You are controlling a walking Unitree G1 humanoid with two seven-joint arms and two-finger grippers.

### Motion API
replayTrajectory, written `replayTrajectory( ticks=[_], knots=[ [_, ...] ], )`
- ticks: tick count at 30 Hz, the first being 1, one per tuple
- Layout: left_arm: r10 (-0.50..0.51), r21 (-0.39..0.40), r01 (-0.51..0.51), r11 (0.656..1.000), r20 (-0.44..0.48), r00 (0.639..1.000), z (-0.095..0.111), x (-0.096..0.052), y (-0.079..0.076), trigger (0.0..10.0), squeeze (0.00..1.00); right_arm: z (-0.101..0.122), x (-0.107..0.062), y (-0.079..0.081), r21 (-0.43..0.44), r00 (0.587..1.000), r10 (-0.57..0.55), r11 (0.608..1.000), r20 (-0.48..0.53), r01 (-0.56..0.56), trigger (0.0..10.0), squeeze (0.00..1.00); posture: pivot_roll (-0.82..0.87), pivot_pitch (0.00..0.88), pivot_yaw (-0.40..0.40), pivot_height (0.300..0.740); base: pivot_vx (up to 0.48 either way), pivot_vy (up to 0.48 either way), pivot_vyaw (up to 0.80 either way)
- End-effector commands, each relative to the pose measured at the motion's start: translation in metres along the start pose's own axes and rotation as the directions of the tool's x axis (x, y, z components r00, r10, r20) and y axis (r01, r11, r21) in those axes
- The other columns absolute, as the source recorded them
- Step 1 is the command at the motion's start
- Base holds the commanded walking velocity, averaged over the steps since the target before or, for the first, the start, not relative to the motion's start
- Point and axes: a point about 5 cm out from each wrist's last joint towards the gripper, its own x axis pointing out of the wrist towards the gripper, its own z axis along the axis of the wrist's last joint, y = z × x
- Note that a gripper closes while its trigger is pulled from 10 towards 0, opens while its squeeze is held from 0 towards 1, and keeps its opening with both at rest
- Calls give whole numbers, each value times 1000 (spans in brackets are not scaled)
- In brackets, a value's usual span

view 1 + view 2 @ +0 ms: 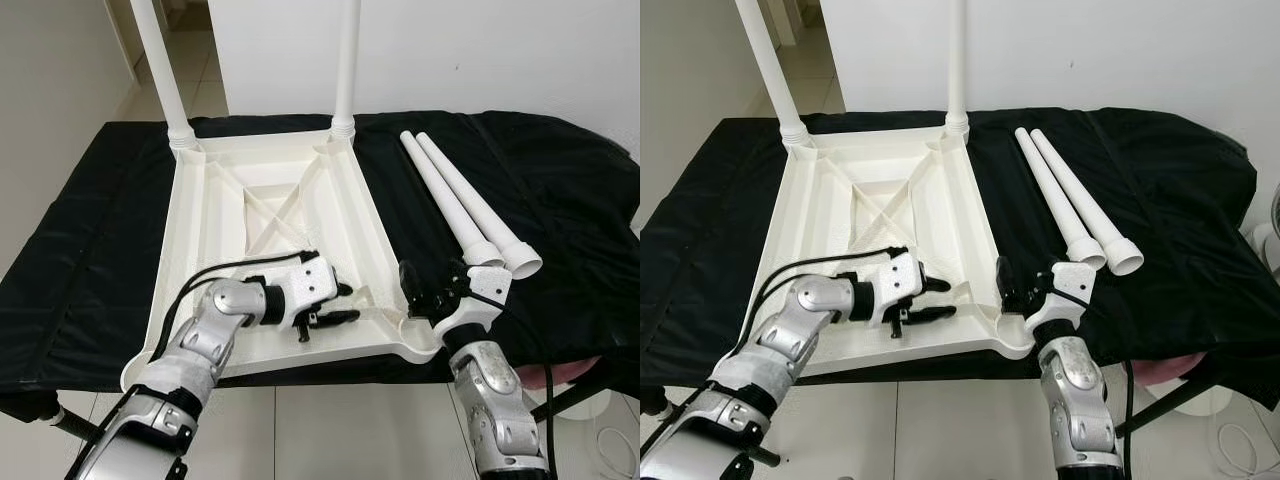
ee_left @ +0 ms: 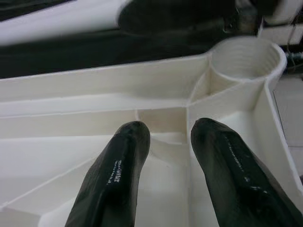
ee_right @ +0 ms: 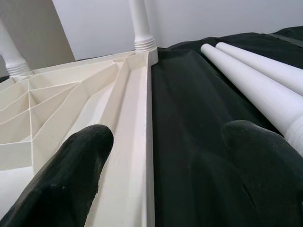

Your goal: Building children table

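White plastic fills the middle of the head views: the tabletop (image 1: 270, 200) lies upside down on a black cloth (image 1: 560, 200), with two legs already standing in its far corners, the left leg (image 1: 160, 70) at upper left and the right leg (image 1: 347, 60) near top centre. Two loose legs (image 1: 460, 205) lie side by side on the cloth right of centre, their wide ends toward the lower right.

Low in the frame, the left gripper (image 1: 335, 305) hovers inside the tabletop's near edge, fingers spread and holding nothing; its wrist view looks at the bare near-right socket (image 2: 246, 59). The right gripper (image 1: 425, 285) sits at the tabletop's near right rim, also parted and empty, with one finger (image 3: 71, 165) over the rim and the other over the cloth.

The risks, as I judge them: a round, tapered leg may roll on the soft cloth or slip from a pinch near its end. A leg offered at a tilt could jam in the socket. Pressing on the rim might slide the light tabletop toward the near edge.
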Motion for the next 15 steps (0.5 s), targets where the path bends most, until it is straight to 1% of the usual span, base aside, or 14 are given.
replayTrajectory(
  ticks=[1,2,3,4,5,6,7,10,12,14,15],
  knots=[
    [179,-35,-179,983,18,984,7,-5,15,10000,0,2,3,0,-6,1000,10,1000,8,-10,10000,1000,-134,14,40,740,0,0,0],
    [179,-35,-179,983,18,984,7,-5,15,10000,0,2,3,0,-6,1000,10,1000,8,-10,10000,1000,-134,14,40,740,0,0,0],
    [223,-38,-221,975,45,974,15,-7,20,10000,0,5,7,-3,-4,1000,7,1000,23,-7,10000,1000,-127,16,28,740,0,0,0],
    [289,-59,-284,957,88,953,26,-10,27,10000,0,10,15,-6,2,999,-10,1000,49,10,10000,1000,-124,17,22,740,0,0,0],
    [289,-59,-284,957,88,953,26,-10,27,10000,0,10,15,-6,2,999,-10,1000,49,10,10000,1000,-124,17,22,740,0,0,0],
    [308,-74,-302,951,100,946,29,-11,29,10000,0,12,18,-8,4,998,-21,1000,57,21,10000,1000,-124,17,22,740,0,0,0],
    [349,-104,-338,936,118,930,32,-12,32,10000,0,16,25,-10,-4,996,-43,999,74,44,10000,1000,-116,18,15,740,0,0,0],
    [371,-118,-358,926,123,920,33,-13,34,10000,0,18,29,-12,-5,995,-60,998,85,61,10000,1000,-116,17,14,740,0,0,0],
    [394,-145,-375,915,132,910,35,-14,35,10000,0,20,35,-16,-19,992,-88,996,93,90,10000,1000,-114,14,9,740,0,0,0],
    [406,-148,-387,910,133,904,36,-15,35,10000,0,22,37,-18,-24,990,-98,995,96,101,10000,1000,-114,14,9,740,0,0,0],
    [440,-162,-419,893,129,889,37,-16,37,10000,0,23,41,-21,-39,988,-119,992,96,123,10000,1000,-112,9,9,740,0,0,0]
  ],
)
